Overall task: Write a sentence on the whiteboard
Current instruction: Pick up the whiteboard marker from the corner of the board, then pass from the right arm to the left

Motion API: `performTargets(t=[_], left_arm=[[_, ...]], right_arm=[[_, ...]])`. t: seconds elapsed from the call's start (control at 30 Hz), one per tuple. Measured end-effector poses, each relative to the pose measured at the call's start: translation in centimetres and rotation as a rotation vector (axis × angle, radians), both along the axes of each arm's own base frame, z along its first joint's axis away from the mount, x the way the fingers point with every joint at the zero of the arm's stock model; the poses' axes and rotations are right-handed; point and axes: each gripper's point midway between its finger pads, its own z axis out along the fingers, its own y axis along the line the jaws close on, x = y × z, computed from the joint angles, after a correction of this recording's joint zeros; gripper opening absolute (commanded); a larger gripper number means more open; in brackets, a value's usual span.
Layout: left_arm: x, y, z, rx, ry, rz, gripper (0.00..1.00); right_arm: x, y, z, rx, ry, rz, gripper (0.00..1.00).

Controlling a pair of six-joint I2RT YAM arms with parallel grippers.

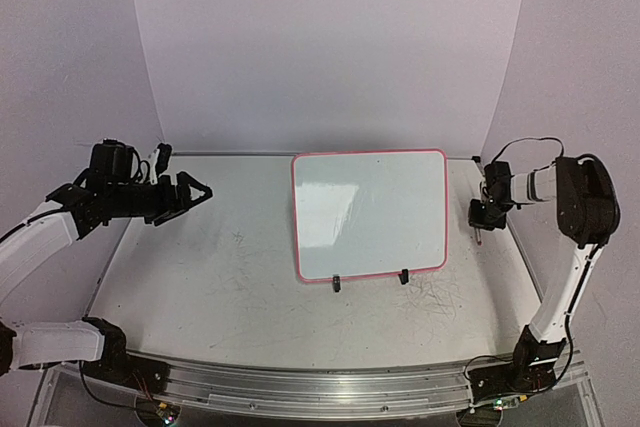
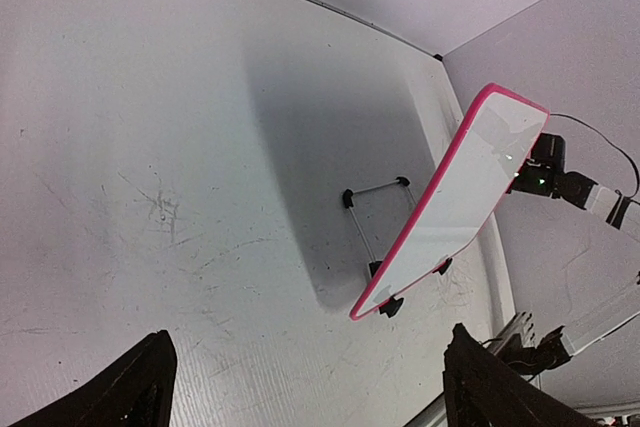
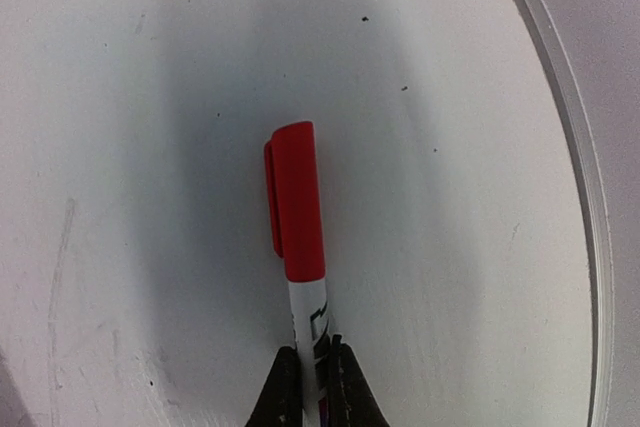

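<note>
The whiteboard (image 1: 370,212) stands tilted on two black clip feet in the middle of the table, with a pink rim and a glossy white face. The sentence is not in view; the face shows only glare. In the left wrist view the whiteboard (image 2: 470,207) appears edge-on. A marker (image 3: 297,207) with a red cap and white barrel points away from the right wrist camera. My right gripper (image 3: 312,372) is shut on its barrel, just right of the board (image 1: 480,225). My left gripper (image 1: 192,197) hangs wide open at the far left, holding nothing (image 2: 305,372).
The white tabletop (image 1: 230,277) is scuffed with old marks. A wire prop (image 2: 375,209) braces the board from behind. A metal rail (image 1: 320,387) runs along the near edge. Flat white walls close in behind and at both sides.
</note>
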Motion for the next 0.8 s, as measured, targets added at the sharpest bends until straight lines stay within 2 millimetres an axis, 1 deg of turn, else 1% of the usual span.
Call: performTargets(t=[0.07, 0.13, 0.2, 0.23, 0.33, 0.4, 0.43, 0.47, 0.5, 0.6, 0.63, 0.67, 0.7, 0.77, 0.8], left_arm=[[0.0, -0.1, 0.3, -0.014, 0.003, 0.004, 0.94], [0.0, -0.2, 0.5, -0.026, 0.01, 0.005, 0.94], [-0.1, -0.3, 0.8, -0.04, 0.017, 0.006, 0.94], [-0.1, -0.3, 1.0, -0.046, 0.016, 0.006, 0.94], [-0.2, -0.5, 1.7, -0.066, 0.01, 0.001, 0.94], [-0.4, -0.5, 2.2, -0.078, 0.005, 0.002, 0.94], [-0.4, -0.5, 2.4, -0.084, 0.001, -0.001, 0.93], [-0.5, -0.6, 2.6, -0.088, -0.002, -0.005, 0.93], [-0.6, -0.7, 2.7, -0.094, -0.001, -0.011, 0.92], [-0.9, -1.1, 3.0, -0.11, 0.004, -0.034, 0.9], [-1.0, -1.2, 3.1, -0.116, 0.007, -0.042, 0.89], [-1.1, -1.3, 3.1, -0.122, 0.013, -0.049, 0.89], [-1.1, -1.5, 3.1, -0.129, 0.02, -0.057, 0.88], [-1.1, -1.9, 3.2, -0.141, 0.03, -0.073, 0.87], [-1.2, -2.1, 3.3, -0.146, 0.036, -0.083, 0.87]], right_arm=[[-0.4, 0.0, 0.4, -0.001, -0.009, -0.002, 0.0], [-0.8, 0.0, 1.4, 0.001, -0.031, -0.005, 0.0], [-1.0, 0.2, 3.3, 0.01, -0.074, -0.005, 0.0], [-1.0, 0.4, 4.7, 0.02, -0.108, 0.0, 0.0], [-1.4, 1.4, 9.9, 0.068, -0.25, 0.027, 0.0], [-1.9, 2.4, 14.4, 0.109, -0.371, 0.059, 0.0], [-2.2, 3.0, 17.2, 0.136, -0.451, 0.083, 0.0], [-2.5, 3.6, 19.4, 0.158, -0.517, 0.107, 0.0], [-3.1, 4.3, 22.0, 0.188, -0.592, 0.139, 0.0], [-4.9, 7.0, 28.1, 0.266, -0.769, 0.254, 0.0], [-5.5, 8.3, 29.8, 0.29, -0.815, 0.302, 0.0], [-6.2, 10.0, 31.4, 0.318, -0.859, 0.365, 0.0], [-6.8, 11.8, 32.3, 0.345, -0.881, 0.424, 0.0], [-7.8, 15.6, 33.1, 0.393, -0.883, 0.534, 0.0], [-8.2, 18.1, 33.4, 0.42, -0.874, 0.604, 0.0]])
